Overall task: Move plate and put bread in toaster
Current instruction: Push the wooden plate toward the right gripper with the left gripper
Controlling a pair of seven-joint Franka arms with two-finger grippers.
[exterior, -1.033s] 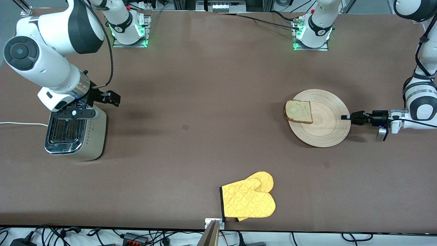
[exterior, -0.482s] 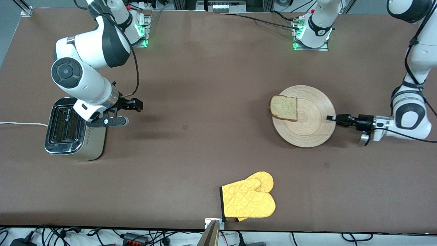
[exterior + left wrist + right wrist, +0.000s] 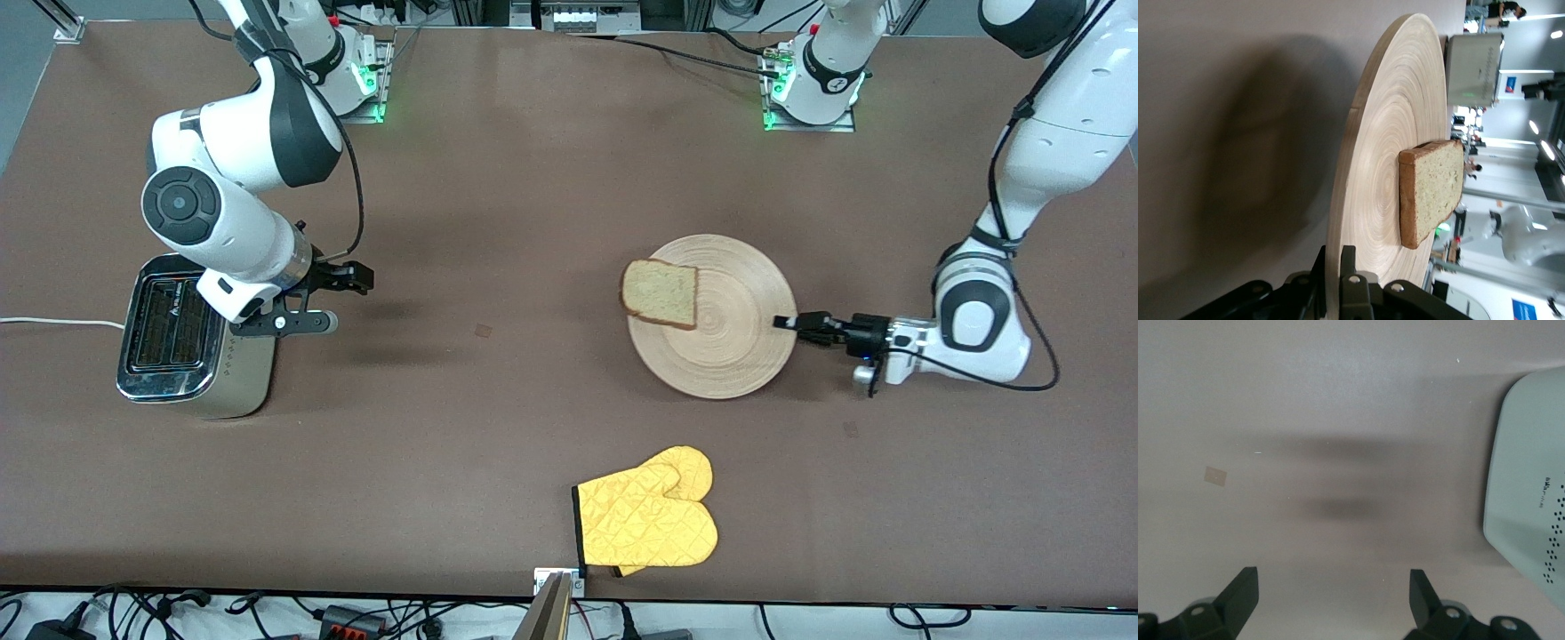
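The round light-wood plate [image 3: 729, 347] is near the middle of the table, and my left gripper [image 3: 786, 322] is shut on its rim at the left arm's end. In the left wrist view the plate [image 3: 1385, 167] is in the middle of the picture, its edge pinched in my left gripper [image 3: 1338, 257]. The bread [image 3: 660, 293] lies on the plate and overhangs the rim toward the right arm's end; the left wrist view also shows the bread [image 3: 1431, 190]. The silver toaster [image 3: 169, 338] stands at the right arm's end. My right gripper [image 3: 356, 277] hangs open beside it, holding nothing. The right wrist view shows the right gripper [image 3: 1333, 587] over bare table beside the toaster [image 3: 1531, 513].
A yellow quilted oven mitt [image 3: 649, 520] lies near the table's front edge, nearer to the camera than the plate. The toaster's white cord [image 3: 53, 323] runs off the right arm's end of the table. A small square mark [image 3: 483, 332] is on the brown tabletop.
My left gripper has carried the plate and bread toward the right arm's end of the table. My right arm has come down a little beside the toaster.
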